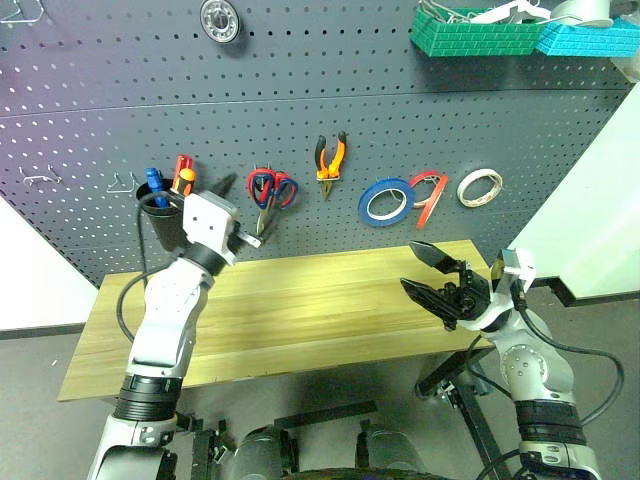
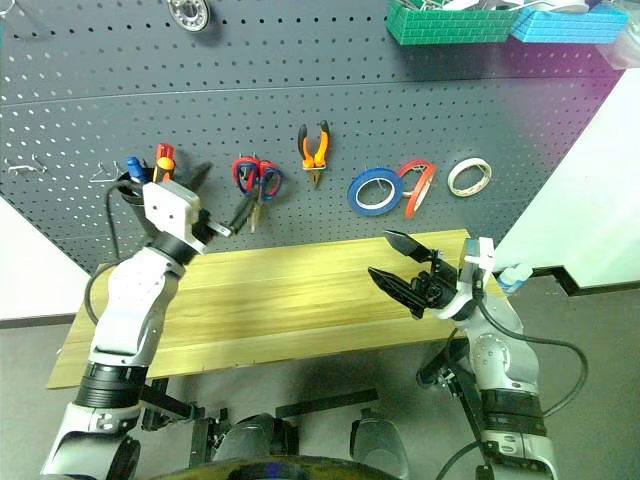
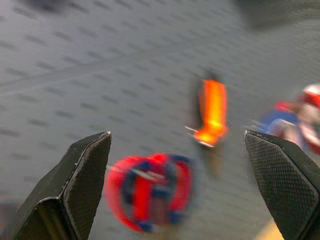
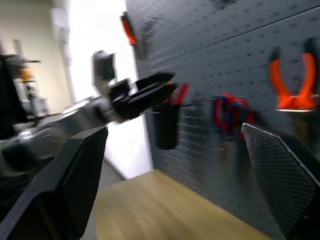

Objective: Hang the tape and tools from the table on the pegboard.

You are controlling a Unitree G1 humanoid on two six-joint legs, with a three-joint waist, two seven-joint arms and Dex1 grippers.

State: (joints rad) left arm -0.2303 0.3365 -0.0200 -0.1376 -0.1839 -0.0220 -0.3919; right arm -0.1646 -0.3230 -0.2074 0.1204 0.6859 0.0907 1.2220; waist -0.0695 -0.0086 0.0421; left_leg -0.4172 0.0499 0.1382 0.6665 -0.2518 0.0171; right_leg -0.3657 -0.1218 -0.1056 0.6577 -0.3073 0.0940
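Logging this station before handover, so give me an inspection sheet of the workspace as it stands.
Surface: table, bare wood planks.
Job's things: red tape, orange pliers and scissors hang on the pegboard.
Clutter: blue tape, cream tape, black cup of screwdrivers, green bin, blue bin.
Grippers: left gripper open, empty, near the scissors; right gripper open, empty, over the table's right end.
Cables: black cable along the left arm.
Surroundings: grey floor, white wall.

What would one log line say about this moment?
pliers: on pegboard | red tape: hung | table: bare | left gripper: open, near scissors | right gripper: open, holding nothing
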